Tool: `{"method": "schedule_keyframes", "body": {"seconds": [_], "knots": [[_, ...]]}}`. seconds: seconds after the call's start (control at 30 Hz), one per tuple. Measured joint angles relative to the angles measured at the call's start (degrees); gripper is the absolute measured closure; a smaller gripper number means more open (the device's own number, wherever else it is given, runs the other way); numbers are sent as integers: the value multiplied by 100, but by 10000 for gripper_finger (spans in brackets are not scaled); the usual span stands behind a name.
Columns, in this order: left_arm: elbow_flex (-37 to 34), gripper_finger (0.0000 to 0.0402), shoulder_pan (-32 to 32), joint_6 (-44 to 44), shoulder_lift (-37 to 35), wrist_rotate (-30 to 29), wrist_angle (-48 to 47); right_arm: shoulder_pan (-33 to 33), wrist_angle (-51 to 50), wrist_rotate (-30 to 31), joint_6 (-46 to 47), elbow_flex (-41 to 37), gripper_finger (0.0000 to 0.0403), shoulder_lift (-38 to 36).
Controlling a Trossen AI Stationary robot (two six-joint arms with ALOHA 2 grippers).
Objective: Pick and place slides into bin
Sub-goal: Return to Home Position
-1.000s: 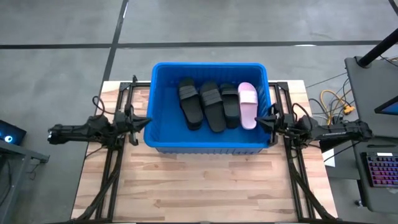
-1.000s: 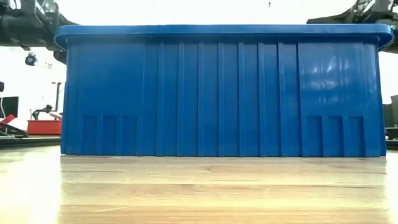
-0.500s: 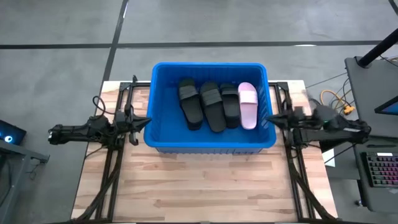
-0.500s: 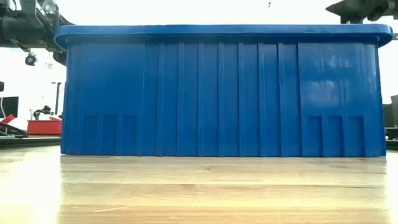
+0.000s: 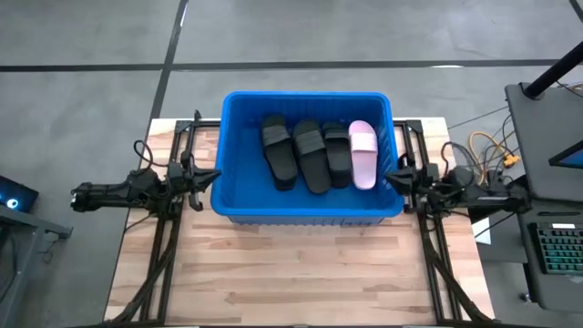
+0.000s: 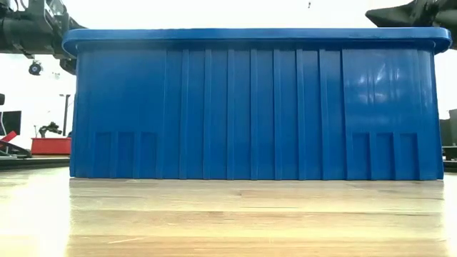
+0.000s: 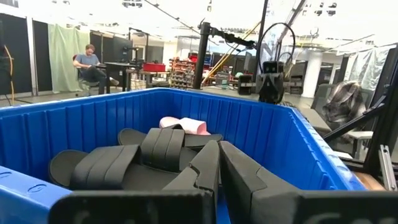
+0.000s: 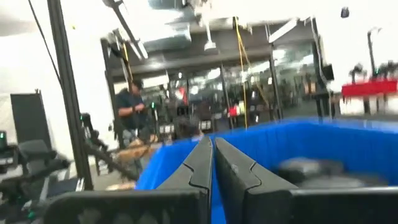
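The blue bin [image 5: 305, 217] stands at the table's far middle and fills the low view [image 6: 250, 107]. Inside it, three black slides [image 5: 312, 155] and one pink slide [image 5: 363, 153] lie side by side on the bottom; they also show in the left wrist view [image 7: 118, 165]. My left gripper [image 5: 209, 178] is shut and empty, level, just outside the bin's left rim. My right gripper [image 5: 393, 175] is shut and empty, level, reaching just over the bin's right rim, with its tip above the rim in the low view [image 6: 371, 14].
Bare wooden table [image 5: 301, 273] lies in front of the bin. A desk with a keyboard [image 5: 556, 251] and cables [image 5: 487, 150] stands off the table's right edge. People are in the room beyond, in the left wrist view [image 7: 90, 62] and the right wrist view [image 8: 132, 99].
My right gripper has gone up a little at the bin's right rim and come back down to about where it was, staying level. The left arm, the bin and the slides have kept still.
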Motion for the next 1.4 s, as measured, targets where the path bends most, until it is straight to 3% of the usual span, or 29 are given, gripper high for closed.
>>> {"method": "schedule_keyframes", "body": {"seconds": [0.13, 0.37, 0.53, 1.1, 1.4], "knots": [[0, 402, 0, 26, 3, -2, -23, -4, 236, -52, 152, -379, 395, -33], [-41, 402, -4, 29, 31, 0, -26, 0, 311, -419, -419, -443, 394, -36], [-93, 402, -4, 29, 33, 0, -26, -2, -92, -426, -164, -397, 394, -45], [-127, 402, -2, 0, 91, -372, -24, 0, 45, -294, -458, -432, 394, -12], [-129, 402, 1, -4, 123, -371, -24, 0, 135, -294, -1006, -446, 394, -6]]}}
